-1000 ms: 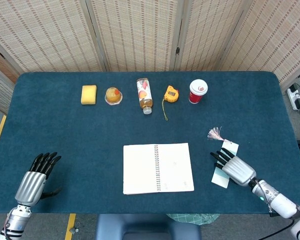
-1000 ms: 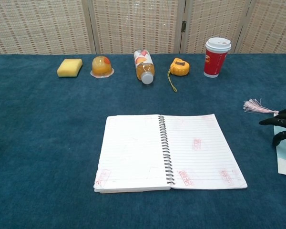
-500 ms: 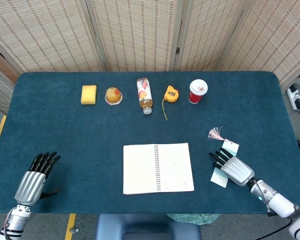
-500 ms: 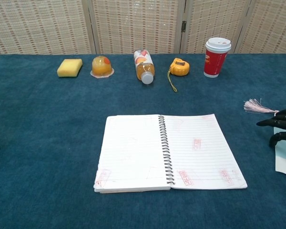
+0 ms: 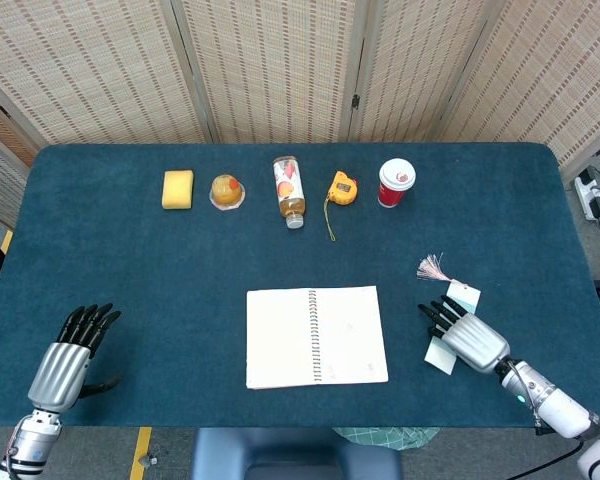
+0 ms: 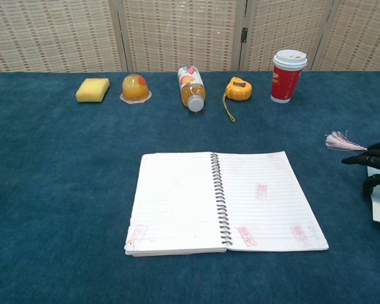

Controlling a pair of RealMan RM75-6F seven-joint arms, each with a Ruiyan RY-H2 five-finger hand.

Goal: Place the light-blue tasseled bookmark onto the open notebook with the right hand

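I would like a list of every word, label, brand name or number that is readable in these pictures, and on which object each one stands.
No text can be read with certainty.
red cup: pale markings, too blurred to read.
bottle: picture label, no legible words.
open notebook: red stamp-like marks, too small to read.
tape measure: dark face label, illegible.
bookmark: no print visible beside the right hand.

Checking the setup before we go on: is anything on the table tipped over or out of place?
Only the bottle in the back row: it lies on its side, cap toward the notebook, while the cup beside it stands upright. Nothing looks spilled.
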